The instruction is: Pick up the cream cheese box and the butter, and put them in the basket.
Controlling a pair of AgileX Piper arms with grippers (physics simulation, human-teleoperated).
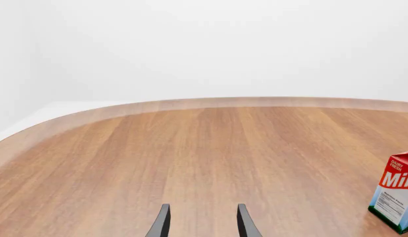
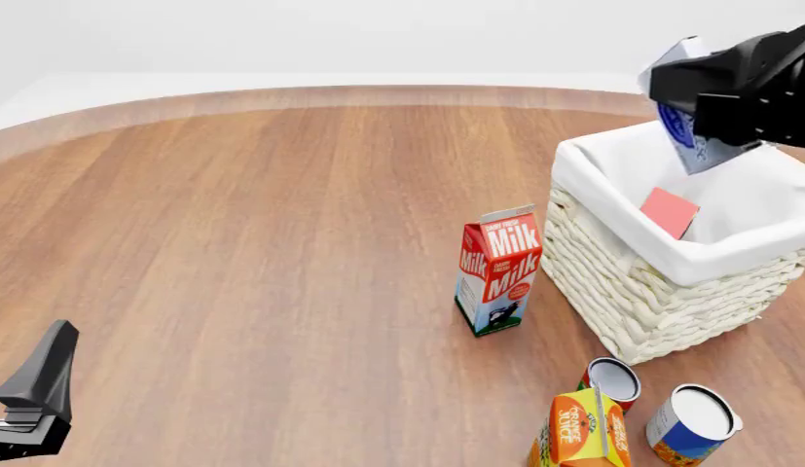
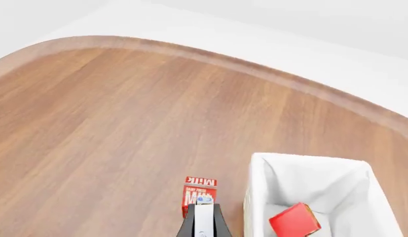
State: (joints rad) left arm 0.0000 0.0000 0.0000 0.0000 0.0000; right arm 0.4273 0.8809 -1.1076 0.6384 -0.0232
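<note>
Aloft over the basket (image 2: 662,292) near the bench's right edge, right claw (image 2: 698,122) clenched flat-faced on the cream cheese box (image 2: 689,136), likely light, stiff card; butter (image 2: 669,211) already lies inside; left claw (image 1: 202,224) parted, holding nothing.

Cream-white woven basket (image 2: 642,292) with white cloth lining; red butter (image 2: 669,211) box with an orange edge; white cream cheese box (image 2: 688,131) with blue markings; red-and-white milk carton (image 2: 498,269); orange juice carton (image 2: 581,428); black right gripper (image 2: 747,83); brown wood-grain table (image 2: 246,224).
</note>
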